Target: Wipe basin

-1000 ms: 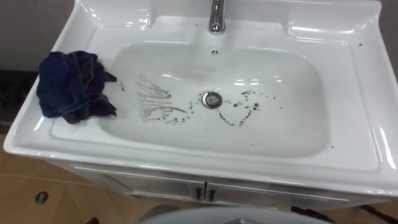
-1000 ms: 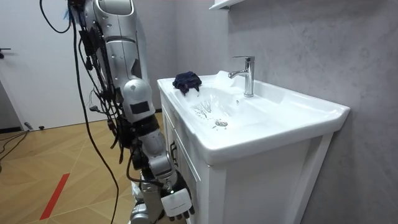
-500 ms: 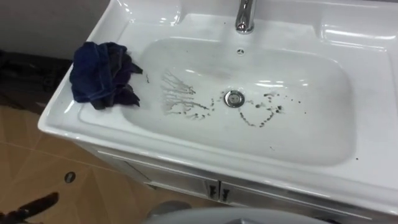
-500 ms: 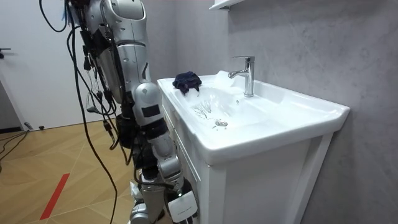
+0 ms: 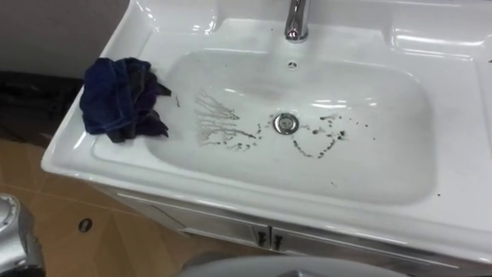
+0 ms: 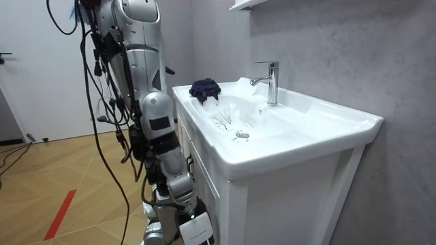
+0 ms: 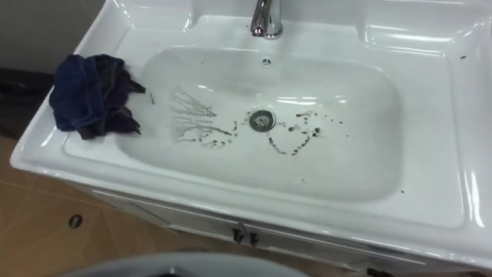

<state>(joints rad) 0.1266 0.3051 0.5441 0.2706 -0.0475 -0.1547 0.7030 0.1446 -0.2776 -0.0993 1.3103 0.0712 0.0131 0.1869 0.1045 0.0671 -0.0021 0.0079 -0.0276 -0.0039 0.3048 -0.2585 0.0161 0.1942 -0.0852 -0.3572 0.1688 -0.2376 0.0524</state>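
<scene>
The cloth [image 5: 119,98] is seen bunched on the basin [image 5: 461,154] rim at 9 o'clock of the drain [image 5: 285,121], toward 1 o'clock from the nearer left robot hand [image 5: 9,231], whose state cannot be told.

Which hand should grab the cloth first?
Left. The dark blue cloth sits on the left rim of the basin, on the robot's left side; the right hand hangs low beside the cabinet.
</scene>
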